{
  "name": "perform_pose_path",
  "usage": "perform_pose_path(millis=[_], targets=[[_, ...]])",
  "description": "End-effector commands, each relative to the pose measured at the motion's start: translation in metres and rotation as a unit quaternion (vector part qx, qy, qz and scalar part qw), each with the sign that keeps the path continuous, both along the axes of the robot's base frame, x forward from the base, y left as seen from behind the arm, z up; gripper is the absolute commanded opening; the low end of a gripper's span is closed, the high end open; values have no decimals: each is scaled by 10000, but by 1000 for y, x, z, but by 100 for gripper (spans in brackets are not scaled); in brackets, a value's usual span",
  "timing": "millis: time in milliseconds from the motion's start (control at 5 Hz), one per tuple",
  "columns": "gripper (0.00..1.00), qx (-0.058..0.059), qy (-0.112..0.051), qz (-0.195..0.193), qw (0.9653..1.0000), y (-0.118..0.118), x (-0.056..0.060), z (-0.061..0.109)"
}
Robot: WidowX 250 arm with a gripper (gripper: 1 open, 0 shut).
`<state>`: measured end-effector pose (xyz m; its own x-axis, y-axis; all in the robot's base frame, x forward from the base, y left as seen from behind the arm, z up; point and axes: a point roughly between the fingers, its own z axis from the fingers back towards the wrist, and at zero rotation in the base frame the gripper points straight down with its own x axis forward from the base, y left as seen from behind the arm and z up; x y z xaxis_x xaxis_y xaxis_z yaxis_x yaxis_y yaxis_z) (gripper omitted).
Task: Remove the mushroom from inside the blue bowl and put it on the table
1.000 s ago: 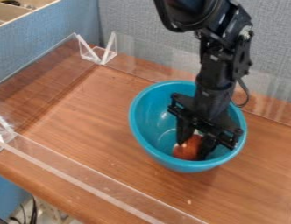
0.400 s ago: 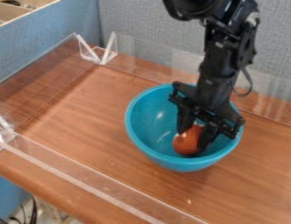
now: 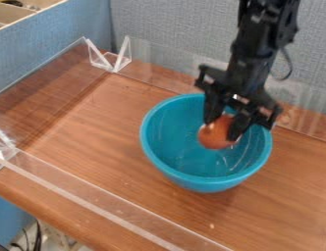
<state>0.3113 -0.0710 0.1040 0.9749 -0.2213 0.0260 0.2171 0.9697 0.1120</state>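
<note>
Camera view, right of centre: gripper (image 3: 221, 131) clamped on the mushroom (image 3: 214, 136) above the blue bowl (image 3: 179, 147), likely to drop it back if jolted.

Grey-blue fabric wall (image 3: 166, 29) behind, running across back of scene

Light wooden box (image 3: 28, 25) at upper left, standing against that wall, only part in view

Clear plastic bracket (image 3: 111, 55) at far left corner, triangular, propping see-through barrier

Second clear bracket (image 3: 6, 147) at left edge, near front, partly cut off

Black cable (image 3: 287, 59) hanging at right in front of wall

Dark floor patch (image 3: 15, 235) at bottom left corner, detail too dim to tell
</note>
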Motion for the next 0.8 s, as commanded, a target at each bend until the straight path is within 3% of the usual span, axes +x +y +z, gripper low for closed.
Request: perform_pose_path(millis=[0, 600], targets=[[0, -54, -552, -137, 9984, -6, 10, 33], [0, -94, -734, -313, 9968, -10, 5, 38]])
